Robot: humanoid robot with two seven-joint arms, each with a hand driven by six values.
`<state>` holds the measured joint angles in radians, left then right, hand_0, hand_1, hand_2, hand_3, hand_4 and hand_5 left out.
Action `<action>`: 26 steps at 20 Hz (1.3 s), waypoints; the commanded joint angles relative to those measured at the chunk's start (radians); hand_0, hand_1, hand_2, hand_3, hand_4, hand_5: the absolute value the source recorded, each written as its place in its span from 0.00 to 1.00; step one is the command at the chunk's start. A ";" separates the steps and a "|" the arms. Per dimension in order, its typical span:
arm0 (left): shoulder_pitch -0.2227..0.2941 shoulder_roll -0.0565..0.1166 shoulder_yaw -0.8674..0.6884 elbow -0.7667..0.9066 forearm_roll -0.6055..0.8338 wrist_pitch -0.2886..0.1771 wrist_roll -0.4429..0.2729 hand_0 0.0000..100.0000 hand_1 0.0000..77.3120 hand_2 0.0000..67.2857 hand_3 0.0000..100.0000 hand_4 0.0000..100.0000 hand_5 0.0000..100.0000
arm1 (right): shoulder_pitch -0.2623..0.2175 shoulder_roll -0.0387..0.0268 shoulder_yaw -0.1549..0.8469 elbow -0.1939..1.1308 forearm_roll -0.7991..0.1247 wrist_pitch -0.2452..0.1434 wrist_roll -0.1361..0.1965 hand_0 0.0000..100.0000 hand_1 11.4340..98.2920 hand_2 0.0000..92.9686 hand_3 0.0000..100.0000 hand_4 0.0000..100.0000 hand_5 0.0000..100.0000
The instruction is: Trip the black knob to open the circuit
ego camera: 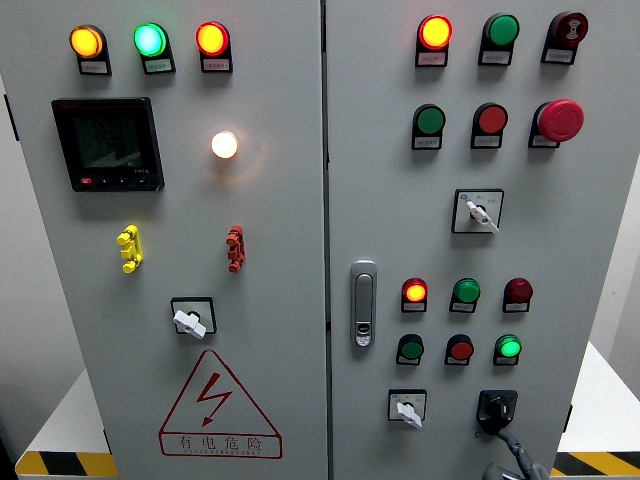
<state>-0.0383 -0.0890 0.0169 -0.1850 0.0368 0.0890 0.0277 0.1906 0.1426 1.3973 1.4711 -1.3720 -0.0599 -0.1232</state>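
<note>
The black knob (497, 407) sits at the bottom right of the right cabinet door, on a black square plate, with its handle pointing roughly downward. Only the top of my right hand (514, 460) shows at the bottom edge. It reaches up from below to the knob's lower edge, and the rest of the hand is cut off by the frame. Whether it touches or holds the knob cannot be told. My left hand is out of view.
A white selector switch (406, 408) sits left of the black knob, and another (479, 212) higher up. Lit and unlit lamps and buttons fill the right door, with a red mushroom stop button (559, 119). A door handle (363, 303) sits by the centre seam.
</note>
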 commanded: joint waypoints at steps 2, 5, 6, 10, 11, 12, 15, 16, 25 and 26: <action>0.000 0.000 0.000 -0.001 0.000 0.000 0.000 0.00 0.00 0.29 0.26 0.10 0.09 | -0.002 0.0000 0.011 0.000 -0.001 0.000 0.002 1.00 0.72 0.07 0.91 0.93 1.00; 0.000 0.000 0.000 -0.001 0.000 0.000 0.000 0.00 0.00 0.29 0.26 0.10 0.09 | -0.002 0.0031 0.012 0.000 -0.001 -0.001 0.001 1.00 0.72 0.08 0.92 0.93 1.00; 0.000 0.000 0.000 -0.001 0.000 0.000 0.000 0.00 0.00 0.29 0.26 0.10 0.09 | -0.003 0.0031 0.014 0.000 -0.001 -0.001 0.000 1.00 0.72 0.08 0.92 0.93 1.00; 0.000 0.000 0.000 -0.001 0.000 0.000 0.000 0.00 0.00 0.29 0.26 0.10 0.09 | -0.011 0.0031 0.031 0.000 -0.001 -0.001 0.000 1.00 0.72 0.08 0.92 0.93 1.00; 0.000 0.000 0.000 -0.001 0.002 0.000 0.000 0.00 0.00 0.29 0.26 0.10 0.09 | -0.011 0.0031 0.034 0.000 -0.001 0.000 0.000 1.00 0.72 0.08 0.92 0.93 1.00; 0.000 0.000 0.000 -0.001 0.000 0.000 0.000 0.00 0.00 0.29 0.26 0.10 0.09 | -0.013 0.0031 0.035 0.000 -0.001 0.000 0.000 1.00 0.72 0.09 0.93 0.93 1.00; 0.000 0.000 0.000 -0.001 0.000 0.000 0.000 0.00 0.00 0.29 0.26 0.10 0.09 | -0.013 0.0031 0.051 0.002 -0.001 -0.001 0.000 1.00 0.72 0.09 0.93 0.94 1.00; 0.000 0.000 0.000 -0.001 0.000 0.000 0.000 0.00 0.00 0.29 0.26 0.10 0.09 | -0.016 0.0031 0.052 0.002 -0.001 -0.001 0.000 1.00 0.72 0.09 0.93 0.94 1.00; 0.000 0.000 0.000 -0.001 0.000 0.000 0.000 0.00 0.00 0.29 0.26 0.10 0.09 | -0.088 0.0000 0.052 0.060 -0.010 0.000 0.005 1.00 0.57 0.12 0.89 0.89 1.00; 0.000 0.000 0.000 -0.001 0.000 0.000 0.000 0.00 0.00 0.29 0.26 0.10 0.09 | -0.098 0.0000 0.052 0.066 -0.013 0.000 0.005 1.00 0.53 0.12 0.82 0.77 1.00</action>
<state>-0.0384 -0.0890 0.0169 -0.1857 0.0368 0.0890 0.0273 0.1098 0.1426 1.4500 1.5238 -1.3807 -0.0609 -0.1187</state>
